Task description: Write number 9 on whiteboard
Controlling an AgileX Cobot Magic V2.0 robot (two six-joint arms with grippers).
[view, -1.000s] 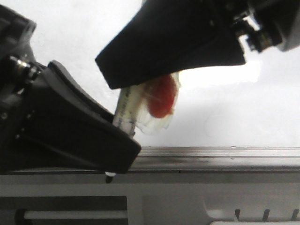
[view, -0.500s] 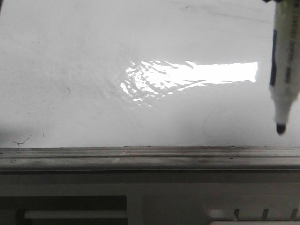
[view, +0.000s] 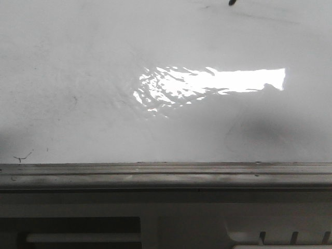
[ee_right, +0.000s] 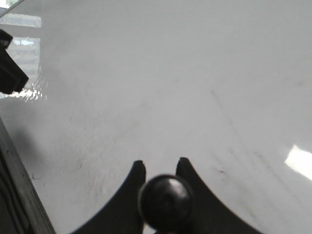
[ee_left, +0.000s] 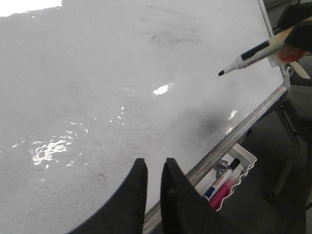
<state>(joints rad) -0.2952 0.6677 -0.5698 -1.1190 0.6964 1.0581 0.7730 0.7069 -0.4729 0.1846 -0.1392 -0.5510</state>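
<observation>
The whiteboard [view: 78, 78] fills the front view, glossy white with faint smudges, a glare patch [view: 233, 80] and a grey bottom rail [view: 166, 174]. No drawn number 9 shows on it in any view. My right gripper [ee_right: 160, 165] is shut on a marker [ee_right: 165, 201], seen end-on. In the left wrist view the marker [ee_left: 248, 52] slants down with its black tip [ee_left: 221, 73] a little above the board, near its right edge. Only that tip [view: 232, 2] shows in the front view. My left gripper [ee_left: 154, 163] hangs over the board near the rail, jaws nearly together and empty.
A white tray [ee_left: 246, 161] hangs below the board's rail and holds a blue-capped marker [ee_left: 222, 179] and a pink one [ee_left: 225, 191]. The board's metal frame corner [ee_left: 285, 85] and stand legs are at the right. A dark part of the left arm [ee_right: 10, 73] shows at the edge of the right wrist view.
Earlier both grippers and the marker filled the front view. They have drawn away; the marker rose from the right side and now only its tip shows at the top edge.
</observation>
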